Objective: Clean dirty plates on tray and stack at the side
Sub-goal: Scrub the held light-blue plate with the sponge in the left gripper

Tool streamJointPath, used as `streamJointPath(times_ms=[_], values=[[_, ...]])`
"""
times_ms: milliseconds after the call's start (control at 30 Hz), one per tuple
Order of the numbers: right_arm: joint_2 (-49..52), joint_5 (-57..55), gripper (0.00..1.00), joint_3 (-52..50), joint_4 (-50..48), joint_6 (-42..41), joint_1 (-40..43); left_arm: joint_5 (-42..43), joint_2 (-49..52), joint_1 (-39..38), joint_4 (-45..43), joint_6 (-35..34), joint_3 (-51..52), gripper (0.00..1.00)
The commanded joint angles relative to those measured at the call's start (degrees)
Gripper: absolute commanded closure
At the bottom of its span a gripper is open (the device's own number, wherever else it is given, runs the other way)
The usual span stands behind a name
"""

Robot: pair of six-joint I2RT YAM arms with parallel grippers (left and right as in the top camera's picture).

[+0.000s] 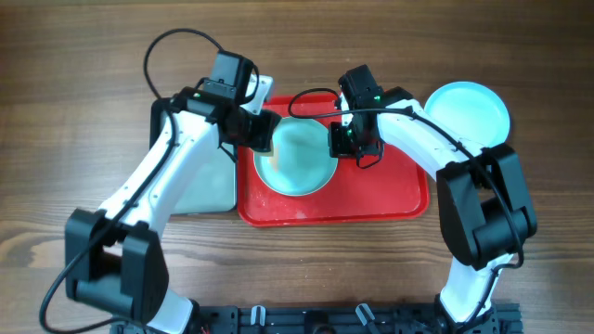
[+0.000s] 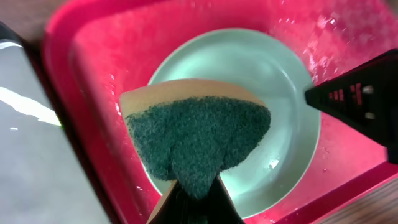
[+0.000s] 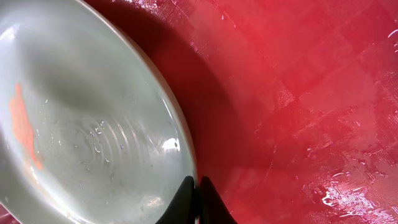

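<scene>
over the tray (image 1: 371, 202), left gripper (image 2: 194, 186) clamps the sponge (image 2: 196, 134), right gripper (image 3: 196, 190) pins the plate (image 1: 299, 160); i'd scrub lightly.

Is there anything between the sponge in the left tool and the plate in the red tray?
Nothing visible. The sponge hangs over the plate; the right tool grips only the plate's rim, off to the side.

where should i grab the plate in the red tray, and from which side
Pinch the plate by its thin rim on the right edge, coming from the right over the tray. It is shallow and flat, so only the lip offers a hold; the right gripper is shut there, and the sponge covers the left side.
</scene>
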State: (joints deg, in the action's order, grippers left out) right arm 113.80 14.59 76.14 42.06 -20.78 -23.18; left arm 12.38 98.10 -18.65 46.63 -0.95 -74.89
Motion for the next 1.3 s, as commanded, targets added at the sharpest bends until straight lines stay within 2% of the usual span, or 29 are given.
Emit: streamJointPath(times_ms=[0,567,700,833,1067,1200,1267], values=[[1.16,0.72,0.96,-0.15,-0.26,-0.39,-0.28,1.29,2.64,-0.85,-0.11,-1.27,-0.87,0.96],[1.18,0.7,0.96,-0.15,-0.46,-0.42,-0.28,1.03,13.29,-0.85,-3.67,-4.74,-0.7,0.96],[1.18,0.7,0.96,-0.15,-0.44,-0.39,-0.28,-0.22,16.28,-0.85,-7.63,-11.52,2.45,0.96],[1.16,0.7,0.96,-0.15,-0.42,-0.39,-0.28,5.18,16.35,-1.84,-10.32,-11.63,6.01,0.96],[1.18,0.68,0.96,-0.15,0.02,-0.31,-0.26,25.88,16.2,-1.7,-14.14,-11.28,6.03,0.96],[1.16,0.0,0.96,-0.15,0.59,-0.22,-0.26,26.08,10.47,-1.7,-14.05,-11.28,6.03,0.96],[1.18,-0.2,0.96,-0.15,0.55,-0.22,-0.26,23.45,4.85,-1.7,-12.74,-11.32,6.03,0.96]])
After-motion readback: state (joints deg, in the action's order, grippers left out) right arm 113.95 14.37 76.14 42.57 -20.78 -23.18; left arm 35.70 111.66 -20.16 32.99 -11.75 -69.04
